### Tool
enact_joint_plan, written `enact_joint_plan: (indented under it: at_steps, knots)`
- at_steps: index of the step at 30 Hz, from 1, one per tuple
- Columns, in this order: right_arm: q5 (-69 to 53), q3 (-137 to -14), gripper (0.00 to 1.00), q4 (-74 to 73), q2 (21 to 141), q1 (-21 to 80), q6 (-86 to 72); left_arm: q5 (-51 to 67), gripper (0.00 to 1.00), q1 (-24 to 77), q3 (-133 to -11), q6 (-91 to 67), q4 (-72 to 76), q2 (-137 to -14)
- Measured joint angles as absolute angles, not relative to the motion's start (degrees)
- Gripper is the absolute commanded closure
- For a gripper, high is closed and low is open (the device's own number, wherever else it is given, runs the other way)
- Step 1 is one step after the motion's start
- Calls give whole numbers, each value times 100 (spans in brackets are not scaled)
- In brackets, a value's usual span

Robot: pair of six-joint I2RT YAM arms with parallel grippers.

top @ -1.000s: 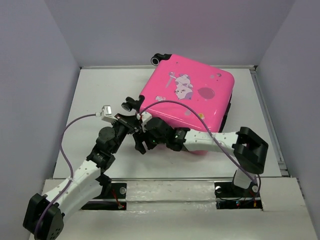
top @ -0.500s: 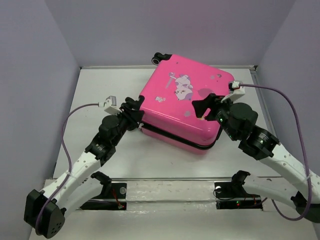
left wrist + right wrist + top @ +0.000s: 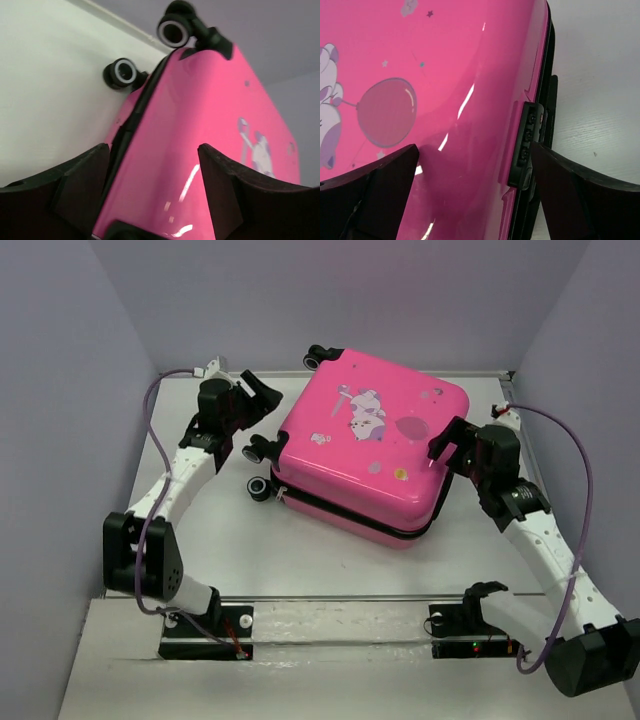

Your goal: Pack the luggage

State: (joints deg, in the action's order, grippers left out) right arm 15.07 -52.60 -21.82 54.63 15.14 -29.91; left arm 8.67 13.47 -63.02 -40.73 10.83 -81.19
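Luggage (image 3: pixel 370 455), one pink suitcase, lies flat and shut on the table (image 3: pixel 200 530) toward the back, turned at an angle, so its inside is hidden. Three wheels (image 3: pixel 318 355) show from above at its left and back corners. Two claws flank it, both spread wide and grasping nothing: the left claw (image 3: pixel 268 403) beside the wheeled end, the right claw (image 3: pixel 445 440) at the right edge by the lock (image 3: pixel 526 142).

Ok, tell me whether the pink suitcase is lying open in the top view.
No, the suitcase lies shut, its printed pink shell facing up and both halves meeting along the dark seam.
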Motion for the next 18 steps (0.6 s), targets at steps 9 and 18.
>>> enact_joint_plan:
  at_steps: [9, 18]
  knots:
    - [-303, -5054, 0, -1107, 6178, 698, -3190, 1570, 16, 1245, -6471, -3948, 972, -9284]
    - [-1393, -6445, 1, -167, 8261, 189, -2692, 731, 16, 1743, -4298, -4193, 1645, -7437]
